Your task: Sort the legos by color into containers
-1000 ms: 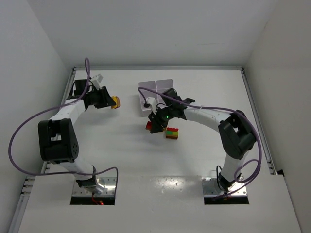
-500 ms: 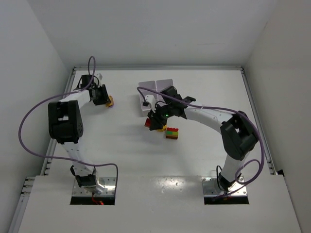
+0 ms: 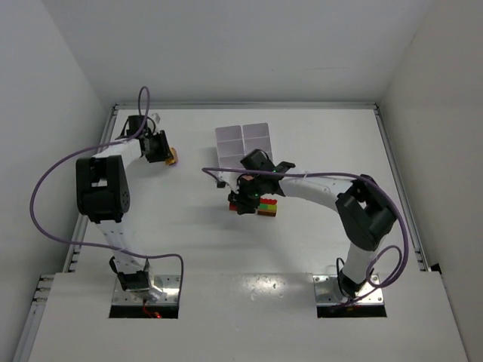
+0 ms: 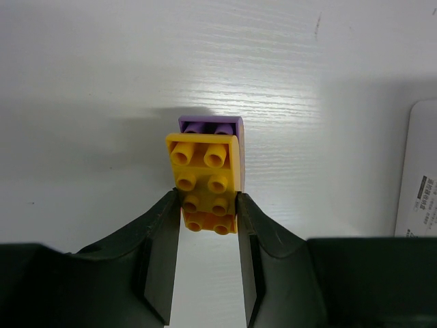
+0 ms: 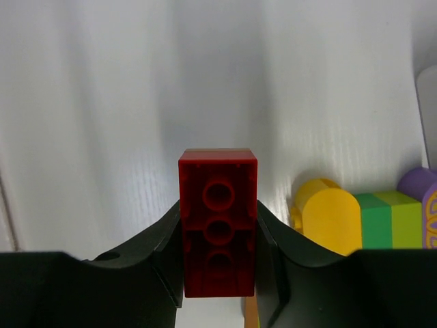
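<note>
- Nearest, at the bottom of the top view, both arms rise from their bases. The right arm [image 3: 362, 217] bends at its elbow on the right of the frame and stretches its forearm leftward to the centre.
- There the right pincer [image 5: 218, 225] is clamped on a single red brick [image 5: 218, 205], hollow underside toward the wrist camera. The brick is lifted off the worktop [image 3: 317, 136].
- Just to the right of it lies a multicolour clump [image 3: 266, 207]. The wrist view shows yellow, green, lime and a bit of purple, all joined together.
- The left arm [image 3: 99, 197] stands along the left edge and reaches into the upper left of the frame. Its left pincer [image 4: 208, 205] is clamped on the orange end of a yellow-and-orange stack [image 4: 205, 167], with a purple brick [image 4: 210, 126] attached at the far end.
- Farthest, in the upper centre, sits the tray [image 3: 243, 141]. Its near part is hidden behind the right arm, and the compartments that show hold no colour.
- The sorting looks barely begun. The red brick seems about to be set down on the worktop, while both joined clusters need pulling apart first.
</note>
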Controlling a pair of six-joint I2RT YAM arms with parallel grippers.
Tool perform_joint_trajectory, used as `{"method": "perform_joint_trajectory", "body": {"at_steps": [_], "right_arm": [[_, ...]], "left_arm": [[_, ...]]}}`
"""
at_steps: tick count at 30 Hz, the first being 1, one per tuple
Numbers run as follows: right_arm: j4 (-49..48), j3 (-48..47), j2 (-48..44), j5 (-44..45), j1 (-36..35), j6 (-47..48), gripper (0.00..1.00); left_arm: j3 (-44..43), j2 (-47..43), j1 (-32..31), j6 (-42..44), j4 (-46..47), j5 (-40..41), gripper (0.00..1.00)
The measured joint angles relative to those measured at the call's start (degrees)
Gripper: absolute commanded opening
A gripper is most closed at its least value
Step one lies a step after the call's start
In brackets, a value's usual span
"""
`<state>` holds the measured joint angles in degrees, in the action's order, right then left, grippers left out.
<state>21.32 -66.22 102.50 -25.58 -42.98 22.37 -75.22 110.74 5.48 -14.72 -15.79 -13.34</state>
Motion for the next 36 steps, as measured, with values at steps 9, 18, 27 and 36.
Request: {"method": "perform_joint_trajectory", "body": {"at_steps": [9,18,27,36], "right_arm": [[-0.9,0.0,2.2,6.3,-0.5,1.6,0.92],[-0.4,-6.2,3.3,1.1,0.0,-5.0,0.93],[-19.0,-18.6,5.9,-17.1,7.7,-34.4,0.93],[-35.6,-19.0,15.5,-25.6,9.5,-62.1,0.93]], "left_arm": [[2.4,-4.0,-0.1,-0.3,-0.3,-6.6,0.00],[7.9,-8.9,2.0,0.8,2.3,-27.4,0.00],[9.1,-9.7,8.1,3.2,2.4,-61.4,0.00],[9.1,-14.8,6.4,10.6,-3.6,-68.8,0.00]]}}
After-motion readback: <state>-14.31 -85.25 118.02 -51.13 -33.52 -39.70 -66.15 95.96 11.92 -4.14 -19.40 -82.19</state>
